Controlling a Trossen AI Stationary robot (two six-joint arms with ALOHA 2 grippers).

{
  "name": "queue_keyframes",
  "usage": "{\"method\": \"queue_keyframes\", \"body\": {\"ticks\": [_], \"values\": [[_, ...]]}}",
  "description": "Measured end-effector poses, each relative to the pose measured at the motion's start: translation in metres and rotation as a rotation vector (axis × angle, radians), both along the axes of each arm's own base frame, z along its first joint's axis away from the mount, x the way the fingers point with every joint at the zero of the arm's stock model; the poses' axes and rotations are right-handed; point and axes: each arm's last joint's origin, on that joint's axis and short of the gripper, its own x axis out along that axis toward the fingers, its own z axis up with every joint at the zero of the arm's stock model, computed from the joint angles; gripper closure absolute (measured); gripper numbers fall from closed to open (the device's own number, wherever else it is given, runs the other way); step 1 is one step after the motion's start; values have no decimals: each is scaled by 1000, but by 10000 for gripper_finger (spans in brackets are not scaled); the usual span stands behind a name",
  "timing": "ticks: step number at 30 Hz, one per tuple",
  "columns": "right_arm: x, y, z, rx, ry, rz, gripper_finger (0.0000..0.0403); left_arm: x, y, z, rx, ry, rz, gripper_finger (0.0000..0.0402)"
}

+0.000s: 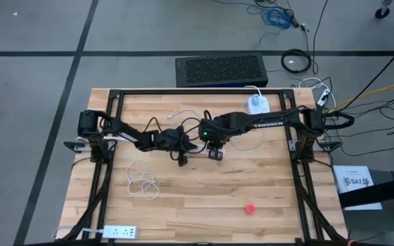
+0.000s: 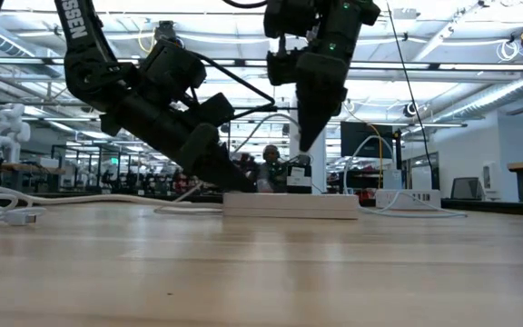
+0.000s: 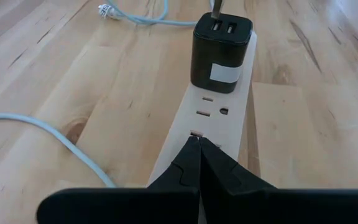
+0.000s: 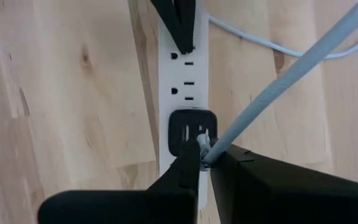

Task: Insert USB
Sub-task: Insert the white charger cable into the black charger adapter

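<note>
Fingers (image 3: 199,163) of the left arm are pressed together, their tips resting on the near end of a white strip (image 3: 213,115) that lies flat on the wooden surface (image 3: 104,81). Fingers (image 4: 188,168) of the right arm pinch a USB plug (image 4: 202,144) at the end of a pale cable (image 4: 278,84), holding it right at the ports of a black charger (image 4: 191,130) plugged into the strip's other end. Whether the plug is fully in cannot be told. From above, both arms meet near the middle of the surface, the left fingers beside the right ones. A loose white cable (image 1: 142,181) lies nearer the front left, and a second strip (image 1: 118,232) sits at the front edge. A small red thing (image 1: 250,208) lies well apart at the front right.
</note>
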Motion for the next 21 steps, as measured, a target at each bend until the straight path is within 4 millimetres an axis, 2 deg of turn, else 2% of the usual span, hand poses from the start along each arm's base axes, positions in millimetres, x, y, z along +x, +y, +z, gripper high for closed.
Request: {"method": "queue_keyframes", "body": {"ticks": [6,13,21], "values": [[2,0,0,-1,-19,23,401,0,0,0,-1,-1,1,401],[10,0,-16,27,13,63,401,0,0,0,-2,-1,-1,401],[3,-3,-9,42,24,47,401,0,0,0,-2,0,-1,401]]}}
